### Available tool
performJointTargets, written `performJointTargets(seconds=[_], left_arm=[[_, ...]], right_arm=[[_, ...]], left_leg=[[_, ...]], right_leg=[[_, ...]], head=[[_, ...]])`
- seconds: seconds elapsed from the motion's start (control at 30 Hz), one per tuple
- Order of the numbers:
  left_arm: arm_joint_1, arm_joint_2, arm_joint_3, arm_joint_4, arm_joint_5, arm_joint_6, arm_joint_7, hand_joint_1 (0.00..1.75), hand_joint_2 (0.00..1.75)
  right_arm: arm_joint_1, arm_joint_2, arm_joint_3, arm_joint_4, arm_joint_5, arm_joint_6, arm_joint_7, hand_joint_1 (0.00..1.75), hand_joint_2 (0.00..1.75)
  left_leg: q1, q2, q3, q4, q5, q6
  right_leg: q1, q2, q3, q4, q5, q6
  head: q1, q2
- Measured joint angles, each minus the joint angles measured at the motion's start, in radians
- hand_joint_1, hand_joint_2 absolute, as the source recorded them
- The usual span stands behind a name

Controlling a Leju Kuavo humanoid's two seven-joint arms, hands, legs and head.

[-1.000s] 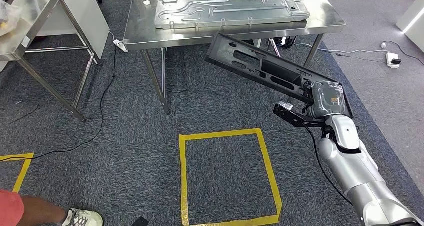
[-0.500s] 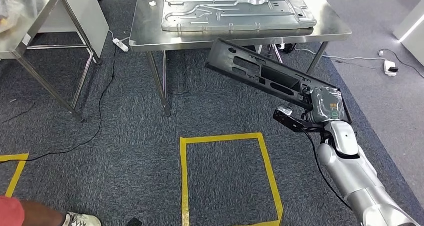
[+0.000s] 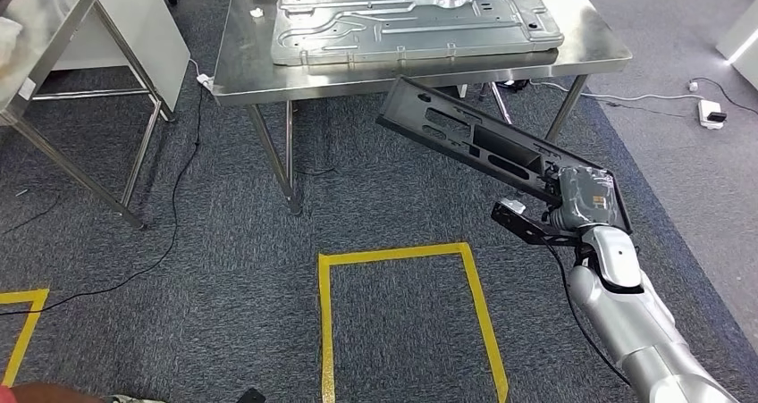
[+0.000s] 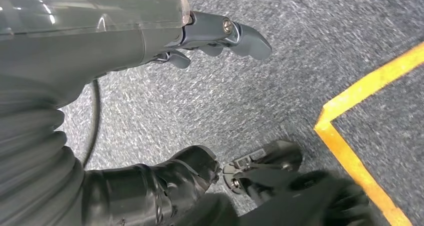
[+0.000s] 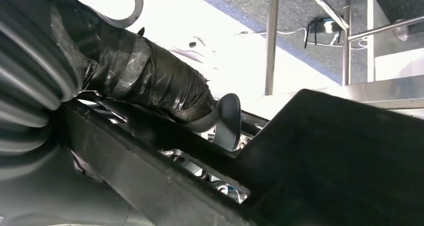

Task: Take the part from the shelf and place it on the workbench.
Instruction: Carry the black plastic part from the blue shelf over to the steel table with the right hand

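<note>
head view: part (image 3: 483,141) just short of workbench (image 3: 237,72) edge

Workshop or factory test floor, steel workbench (image 3: 241,72) bearing a stamped metal panel (image 3: 416,23), grey carpet (image 3: 206,269) showing yellow tape (image 3: 326,323), cables (image 3: 170,215) trailing.

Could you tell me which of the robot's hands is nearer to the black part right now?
Right. The right hand grips the black part at its near end; the left hand hangs over the carpet.
</note>
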Motion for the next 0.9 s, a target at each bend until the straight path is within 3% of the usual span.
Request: performJointTargets(seconds=[0.03,0.07,0.13,0.2,0.27,0.37,0.43,0.5,0.53,0.57,0.63,0.7,0.73,0.83,0.9], left_arm=[[0.000,0.000,0.000,0.000,0.000,0.000,0.000,0.00,1.75],[0.001,0.000,0.000,0.000,0.000,0.000,0.000,0.00,1.75],[0.001,0.000,0.002,0.000,0.000,0.000,0.001,0.00,1.75],[-0.001,0.002,0.003,0.000,0.000,0.000,0.001,0.00,1.75],[-0.003,0.002,0.004,0.000,0.000,-0.001,0.001,0.00,1.75],[-0.003,0.000,0.004,0.000,0.000,-0.002,0.001,0.00,1.75],[-0.004,-0.001,0.004,0.000,-0.001,-0.003,0.001,0.00,1.75],[-0.004,0.000,0.004,0.000,-0.001,-0.005,0.001,0.00,1.75],[-0.004,0.000,0.004,0.000,-0.002,-0.008,0.000,0.00,1.75],[-0.004,0.000,0.004,0.000,-0.003,-0.011,-0.001,0.00,1.75],[-0.004,-0.001,0.004,0.000,-0.006,-0.016,-0.004,0.00,1.75],[-0.004,-0.001,0.004,0.000,-0.008,-0.018,-0.006,0.00,1.75],[-0.004,-0.001,0.004,0.000,-0.008,-0.018,-0.008,0.00,1.75],[-0.003,0.000,0.004,0.000,-0.009,-0.017,-0.010,0.00,1.75],[-0.002,0.001,0.004,0.000,-0.010,-0.016,-0.011,0.00,1.75]], right_arm=[[0.003,0.000,0.000,0.000,0.001,0.000,0.000,1.75,1.75],[0.005,0.000,0.000,0.000,0.001,0.000,0.000,1.75,1.75],[0.008,0.000,-0.001,-0.001,0.002,0.000,0.000,1.75,1.75],[0.008,0.000,-0.003,-0.002,0.002,-0.002,0.000,1.75,1.75],[0.008,0.000,-0.005,-0.002,0.002,-0.004,0.000,1.75,1.75],[0.009,0.000,-0.010,-0.003,0.003,-0.005,0.000,1.75,1.75],[0.009,-0.001,-0.014,-0.004,0.003,-0.005,0.000,1.75,1.75],[0.011,-0.001,-0.016,-0.004,0.003,-0.005,0.000,1.75,1.75],[0.013,-0.001,-0.017,-0.003,0.003,-0.005,0.001,1.75,1.75],[0.015,-0.001,-0.017,-0.002,0.003,-0.004,0.000,1.75,1.75],[0.016,-0.001,-0.019,0.000,0.003,-0.005,-0.001,1.75,1.75],[0.015,-0.001,-0.023,0.000,0.003,-0.005,-0.002,1.75,1.75],[0.015,-0.001,-0.025,0.000,0.004,-0.005,-0.003,1.75,1.75],[0.019,-0.001,-0.027,0.000,0.004,-0.005,-0.002,1.75,1.75],[0.019,-0.001,-0.027,0.000,0.004,-0.005,-0.003,1.75,1.75]], left_leg=[[0.001,0.000,-0.025,0.025,-0.002,-0.002],[0.002,0.000,-0.034,0.017,0.016,-0.002],[0.001,0.000,-0.001,-0.101,0.110,0.004],[-0.004,0.000,0.039,-0.219,0.168,0.014],[-0.009,-0.001,0.049,-0.254,0.173,0.025],[-0.005,-0.001,0.057,-0.270,0.190,0.042],[-0.002,0.000,0.061,-0.277,0.196,0.050],[-0.002,0.000,0.061,-0.276,0.194,0.054],[-0.003,-0.001,0.061,-0.275,0.192,0.055],[-0.003,-0.001,0.061,-0.272,0.190,0.054],[-0.002,-0.002,0.063,-0.264,0.182,0.050],[-0.004,-0.003,0.060,-0.252,0.173,0.042],[-0.005,-0.004,0.058,-0.248,0.170,0.037],[-0.007,-0.004,0.055,-0.245,0.166,0.025],[-0.005,-0.002,0.040,-0.210,0.139,0.015]], right_leg=[[0.000,0.000,0.006,0.001,-0.005,0.000],[0.000,0.001,0.012,0.002,-0.010,0.000],[0.000,0.002,0.027,0.003,-0.020,0.004],[0.002,0.003,0.035,0.004,-0.027,0.012],[0.002,0.003,0.035,0.005,-0.030,0.023],[0.002,0.003,0.030,0.018,-0.044,0.041],[0.000,0.002,-0.007,0.097,-0.093,0.049],[-0.002,0.002,-0.070,0.228,-0.149,0.057],[-0.003,0.002,-0.092,0.270,-0.157,0.061],[-0.005,0.001,-0.096,0.274,-0.145,0.063],[-0.009,0.000,-0.047,0.167,-0.079,0.063],[-0.007,0.000,0.010,0.054,-0.041,0.058],[-0.005,0.001,0.022,0.029,-0.039,0.054],[-0.003,0.002,0.023,0.023,-0.041,0.038],[-0.007,0.002,0.027,0.018,-0.039,0.023]], head=[[0.000,0.000],[0.000,0.000],[0.000,0.000],[0.000,0.000],[0.000,0.000],[0.001,0.000],[0.001,0.000],[0.001,0.000],[0.001,0.000],[0.001,0.000],[0.001,0.000],[0.001,0.000],[0.001,0.000],[0.001,0.000],[0.000,0.000]])
